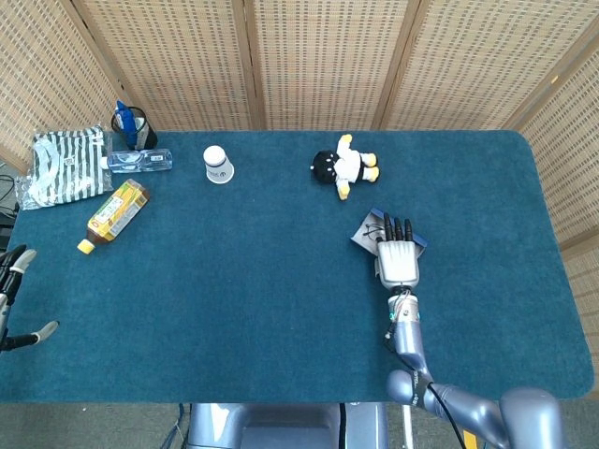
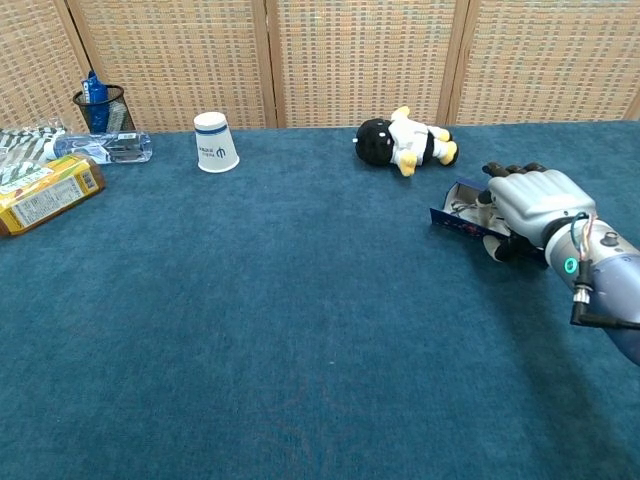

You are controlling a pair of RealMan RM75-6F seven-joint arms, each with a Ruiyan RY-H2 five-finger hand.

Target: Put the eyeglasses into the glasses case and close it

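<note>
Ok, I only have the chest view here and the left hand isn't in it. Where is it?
Observer: The left hand is over the left edge of the table, near side, fingers apart, holding nothing.
Operator: And are the glasses in the case? I only see its side.
Observer: From above, the glasses show inside the case, just left of the right hand, whose fingers lie across the case.

Bright, even light; sharp frames, soft shadows.
</note>
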